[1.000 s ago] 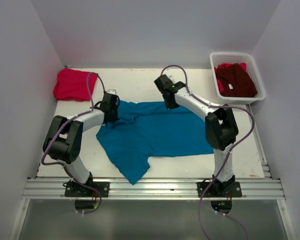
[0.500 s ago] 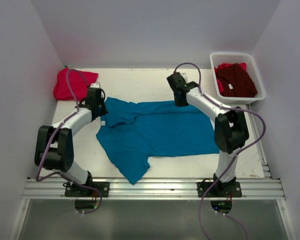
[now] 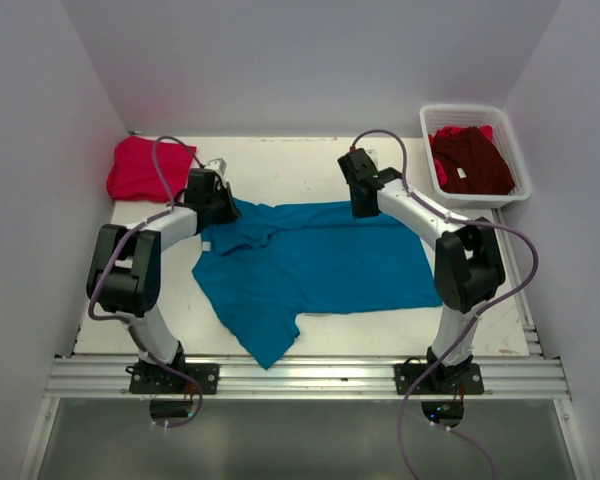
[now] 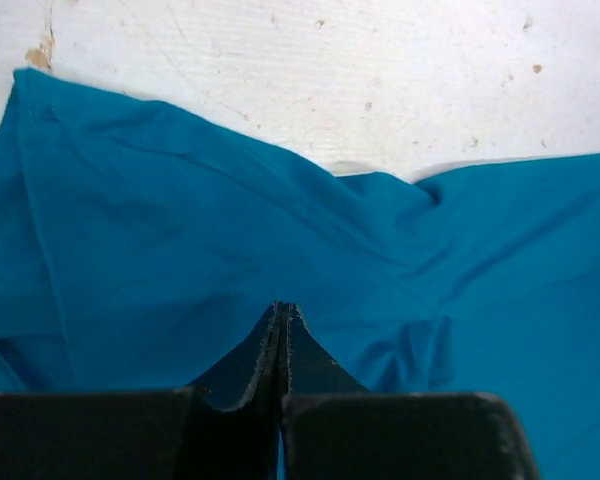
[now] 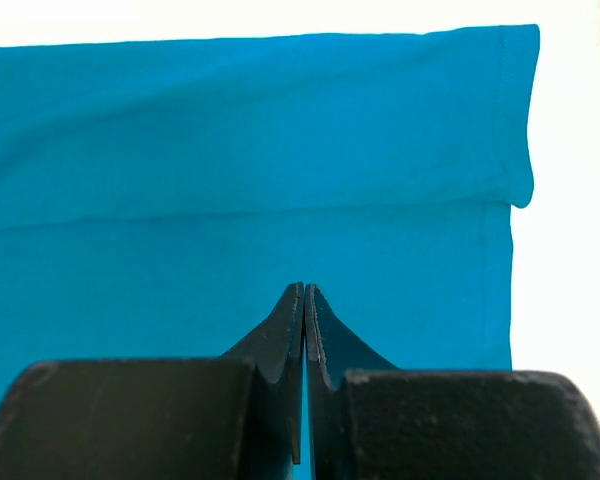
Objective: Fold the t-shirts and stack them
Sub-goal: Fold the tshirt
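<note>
The teal-blue t-shirt [image 3: 310, 265] lies spread on the table, with one corner hanging toward the front edge. My left gripper [image 3: 218, 200] is shut over its upper left part, and no cloth shows between the fingertips in the left wrist view [image 4: 282, 308]. My right gripper [image 3: 363, 200] is shut over the shirt's far edge, with the jaws pressed together and empty above the teal cloth [image 5: 230, 130]. The pinkish-red t-shirt [image 3: 145, 168] lies folded at the far left. The dark maroon t-shirt [image 3: 470, 160] lies in the basket.
The white mesh basket [image 3: 475, 110] stands at the far right corner, with a bit of red cloth [image 3: 450, 132] beside the maroon shirt. Bare white table [image 3: 280, 165] lies behind the teal shirt. White walls close in both sides.
My left gripper swung out to the left, then came back right over the shirt's upper left corner. My right gripper shifted right along the far edge, then held still.
</note>
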You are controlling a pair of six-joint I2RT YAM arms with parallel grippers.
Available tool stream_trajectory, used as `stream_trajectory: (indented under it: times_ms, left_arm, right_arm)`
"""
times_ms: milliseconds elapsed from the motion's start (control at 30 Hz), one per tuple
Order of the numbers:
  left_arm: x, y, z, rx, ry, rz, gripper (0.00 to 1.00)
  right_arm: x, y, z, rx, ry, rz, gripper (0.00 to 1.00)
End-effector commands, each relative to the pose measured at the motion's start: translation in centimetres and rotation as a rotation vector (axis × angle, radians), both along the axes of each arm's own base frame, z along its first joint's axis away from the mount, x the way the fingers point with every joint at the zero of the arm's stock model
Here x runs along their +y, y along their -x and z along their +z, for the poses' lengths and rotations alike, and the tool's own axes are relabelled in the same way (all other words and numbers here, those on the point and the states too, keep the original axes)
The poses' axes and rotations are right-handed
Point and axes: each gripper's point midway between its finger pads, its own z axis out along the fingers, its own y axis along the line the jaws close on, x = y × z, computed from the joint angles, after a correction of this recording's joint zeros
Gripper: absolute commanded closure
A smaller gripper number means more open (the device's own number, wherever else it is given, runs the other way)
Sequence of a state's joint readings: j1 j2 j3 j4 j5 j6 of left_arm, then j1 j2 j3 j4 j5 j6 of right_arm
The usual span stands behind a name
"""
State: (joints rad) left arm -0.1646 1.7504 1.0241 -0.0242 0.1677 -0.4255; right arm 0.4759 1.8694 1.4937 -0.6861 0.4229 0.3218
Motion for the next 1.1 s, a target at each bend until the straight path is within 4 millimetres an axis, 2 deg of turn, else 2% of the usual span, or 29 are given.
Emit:
stream_trajectory:
  times_ms: [0, 167, 367, 433, 633, 900, 1067]
  left_arm:
    - [-0.6, -1.4, 0.0, -0.016, 0.064, 0.040, 1.00]
    - [0.8, -0.6, -2.6, 0.092, 0.004, 0.119, 1.00]
    - [2.8, 0.0, -3.6, 0.154, -0.076, 0.202, 1.00]
    - [4.3, -0.2, -3.6, 0.157, -0.135, 0.262, 1.00]
    - [6.8, 0.5, -4.5, 0.209, -0.239, 0.352, 1.00]
    - [7.0, 0.4, -6.4, 0.251, -0.276, 0.335, 1.00]
    - [7.7, -0.3, -6.9, 0.256, -0.284, 0.327, 1.00]
  right_arm:
    - [0.3, -0.3, 2.3, -0.069, -0.057, -0.007, 1.00]
    - [0.3, -0.2, 2.3, -0.071, -0.058, -0.006, 1.00]
    - [0.2, -0.2, 2.2, -0.072, -0.058, -0.011, 1.00]
    - [0.1, -0.1, 2.2, -0.071, -0.057, -0.013, 1.00]
    - [0.1, 0.0, 2.1, -0.068, -0.056, -0.016, 1.00]
    - [0.0, -0.1, 2.0, -0.063, -0.049, -0.016, 1.00]
    - [-0.3, -1.1, 1.4, -0.056, -0.016, -0.026, 1.00]
